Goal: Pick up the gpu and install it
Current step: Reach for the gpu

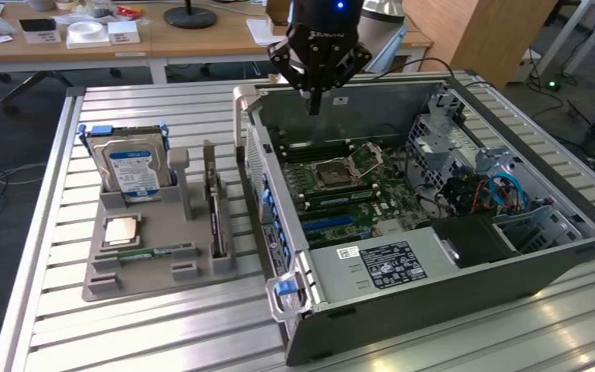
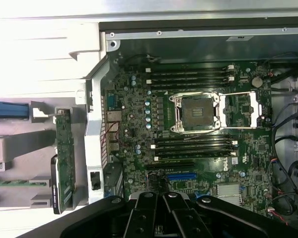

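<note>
Gripper [image 1: 315,108] is suspended pointing straight down; fingers [image 2: 148,215] are pressed fully together, with nothing gripped.

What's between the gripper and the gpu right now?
In the exterior view, the computer case's side wall stands between them: the gripper hangs over the open case, and the gpu stands on edge in the grey holder outside it.

Hard drive [image 1: 133,168] upright in grey holder [image 1: 106,288]; memory stick [image 1: 158,251] on its long edge; open computer case [image 1: 483,288] beside.
</note>
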